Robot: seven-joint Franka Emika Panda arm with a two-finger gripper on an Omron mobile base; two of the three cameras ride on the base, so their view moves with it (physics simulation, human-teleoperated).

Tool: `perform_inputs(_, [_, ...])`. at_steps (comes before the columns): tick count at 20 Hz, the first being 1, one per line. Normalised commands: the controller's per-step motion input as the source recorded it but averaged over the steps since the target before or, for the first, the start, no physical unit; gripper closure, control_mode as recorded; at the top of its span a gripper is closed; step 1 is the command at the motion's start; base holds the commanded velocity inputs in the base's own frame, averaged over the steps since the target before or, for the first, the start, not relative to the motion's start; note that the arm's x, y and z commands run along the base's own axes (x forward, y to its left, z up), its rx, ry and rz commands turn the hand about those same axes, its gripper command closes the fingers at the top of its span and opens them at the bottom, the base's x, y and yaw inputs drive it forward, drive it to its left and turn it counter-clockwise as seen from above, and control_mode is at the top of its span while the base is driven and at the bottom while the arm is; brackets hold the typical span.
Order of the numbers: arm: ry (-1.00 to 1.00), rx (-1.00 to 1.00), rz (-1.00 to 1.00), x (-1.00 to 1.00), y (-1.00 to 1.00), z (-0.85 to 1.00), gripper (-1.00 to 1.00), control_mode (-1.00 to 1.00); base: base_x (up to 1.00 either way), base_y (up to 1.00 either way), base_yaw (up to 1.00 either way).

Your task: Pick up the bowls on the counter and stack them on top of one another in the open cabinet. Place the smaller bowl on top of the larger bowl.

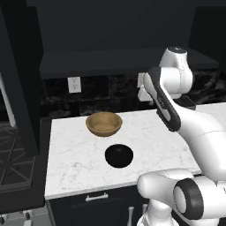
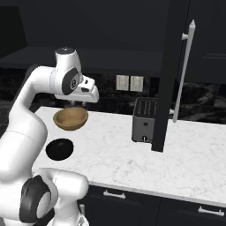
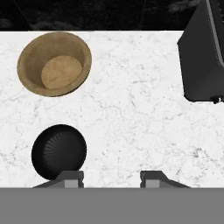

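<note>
gripper (image 3: 111, 176) hangs high over the bench (image 3: 144, 127), fingers parted and grasping nothing. the wooden bowl (image 1: 104, 123) sits toward the back edge of the bench, the black bowl (image 1: 118, 156) just in front of it, nearer the front edge, the two apart. the toaster (image 2: 145, 119) stands well off to the right. the wooden one should go first: swing left, centre a finger over its thick rim, drop straight, then lift to the open cabinet (image 1: 106, 59) shelf.

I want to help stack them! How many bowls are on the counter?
2. The wooden bowl sits toward the back of the counter, near the dark wall. The black bowl sits apart from it, closer to the front edge. Neither is in the cabinet yet.
</note>
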Motion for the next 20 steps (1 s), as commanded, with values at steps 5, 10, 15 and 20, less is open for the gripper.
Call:
perform_inputs(5, [0.00, 0.02, 0.00, -0.33, 0.00, 0.00, -1.00, -1.00, 0.00, 0.00, 0.00])
perform_inputs(10, [0.00, 0.16, -0.02, -0.59, 0.03, -0.09, -1.00, -1.00, 0.00, 0.00, 0.00])
perform_inputs(15, [0.00, 0.13, -0.01, -0.51, 0.13, -0.25, -1.00, -1.00, 0.00, 0.00, 0.00])
perform_inputs(20, [0.02, 0.10, 0.00, -0.48, 0.17, -0.40, -1.00, -1.00, 0.00, 0.00, 0.00])
